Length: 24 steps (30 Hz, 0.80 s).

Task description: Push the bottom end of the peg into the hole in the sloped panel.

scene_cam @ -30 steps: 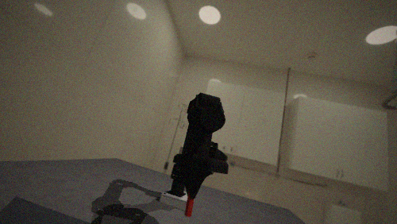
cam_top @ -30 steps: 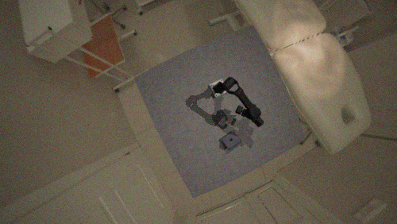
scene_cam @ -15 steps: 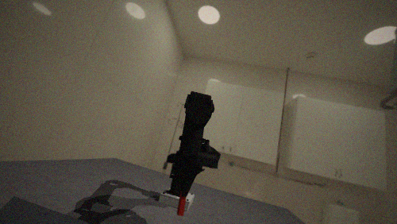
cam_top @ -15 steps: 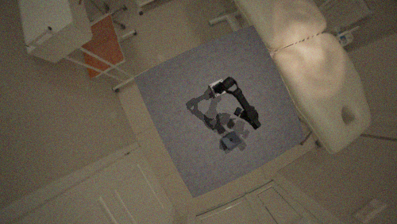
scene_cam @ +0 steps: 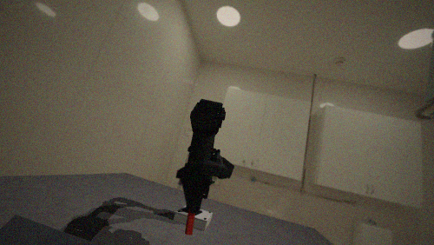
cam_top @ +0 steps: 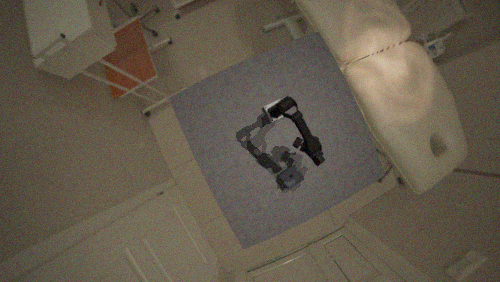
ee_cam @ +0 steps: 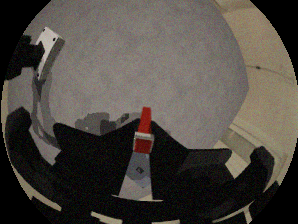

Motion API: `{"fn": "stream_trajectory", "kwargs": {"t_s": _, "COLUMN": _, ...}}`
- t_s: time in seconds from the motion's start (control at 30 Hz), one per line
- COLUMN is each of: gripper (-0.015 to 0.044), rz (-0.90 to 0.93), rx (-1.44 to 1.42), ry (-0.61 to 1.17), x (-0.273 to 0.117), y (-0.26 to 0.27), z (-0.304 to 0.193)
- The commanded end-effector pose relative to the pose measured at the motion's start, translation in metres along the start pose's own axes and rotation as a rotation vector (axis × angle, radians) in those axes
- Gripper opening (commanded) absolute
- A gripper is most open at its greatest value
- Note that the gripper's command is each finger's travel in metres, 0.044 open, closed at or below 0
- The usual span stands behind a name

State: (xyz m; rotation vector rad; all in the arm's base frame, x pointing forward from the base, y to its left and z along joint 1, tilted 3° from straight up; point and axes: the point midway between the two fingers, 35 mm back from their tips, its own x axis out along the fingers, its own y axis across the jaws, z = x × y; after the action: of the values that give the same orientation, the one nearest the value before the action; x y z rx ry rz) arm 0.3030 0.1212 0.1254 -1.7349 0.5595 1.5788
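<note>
"Red peg, count one," notes the first observer. "Where?"

"Clamped between the two black fingers of one gripper; jaws closed on it. Exterior view: its free length points down, slightly tilted, outside the hole."

"Sloped panel?"

"One, blue-grey, one dark hole in its face. From overhead, the gripper end is near it, not above it."

"Ground and mounting?"

"One blue-grey mat; one white base plate under the arm."

"Overhead lights?"

"Four pale discs, exterior view," the second replies.
</note>
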Motion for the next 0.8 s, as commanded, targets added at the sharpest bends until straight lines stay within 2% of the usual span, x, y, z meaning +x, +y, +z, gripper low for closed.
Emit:
{"fn": "stream_trajectory", "kwargs": {"t_s": 0.0, "gripper": 0.0000, "rz": -0.014, "rx": 0.006, "ry": -0.002, "x": 0.000, "y": 0.001, "z": -0.004}}
{"fn": "stream_trajectory", "kwargs": {"t_s": 0.77, "gripper": 0.0000, "rz": -0.110, "rx": 0.090, "ry": 0.022, "x": -0.006, "y": 0.004, "z": -0.037}}
